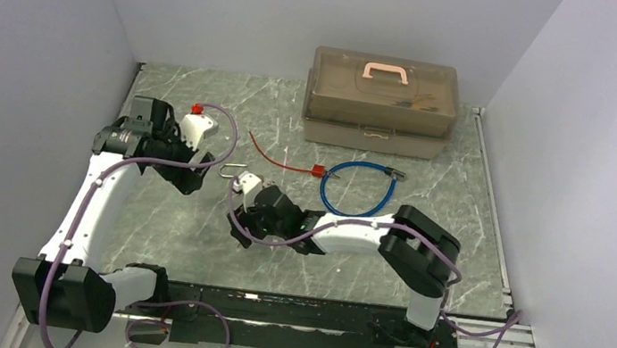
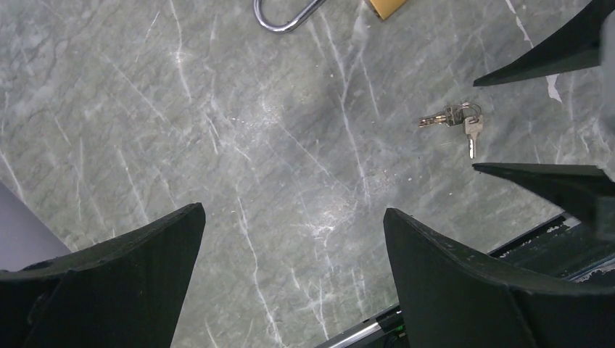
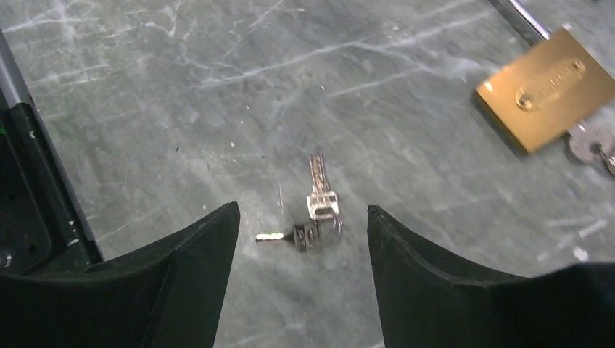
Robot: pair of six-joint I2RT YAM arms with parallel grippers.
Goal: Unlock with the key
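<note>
A brass padlock (image 3: 544,87) lies on the marble table with its steel shackle (image 2: 283,18) out to one side; the shackle also shows in the top view (image 1: 234,170). A key (image 3: 591,141) lies against the padlock's end. A small bunch of keys (image 3: 315,217) lies flat on the table just ahead of my right gripper (image 3: 303,210), which is open and empty, with its fingers either side of the bunch. The bunch also shows in the left wrist view (image 2: 457,119). My left gripper (image 2: 294,214) is open and empty over bare table, left of the padlock.
A tan toolbox (image 1: 382,103) with a pink handle stands at the back. A blue cable loop (image 1: 359,190) and a red cable tie (image 1: 284,164) lie right of the padlock. The black front rail (image 3: 29,167) runs close in front of the keys.
</note>
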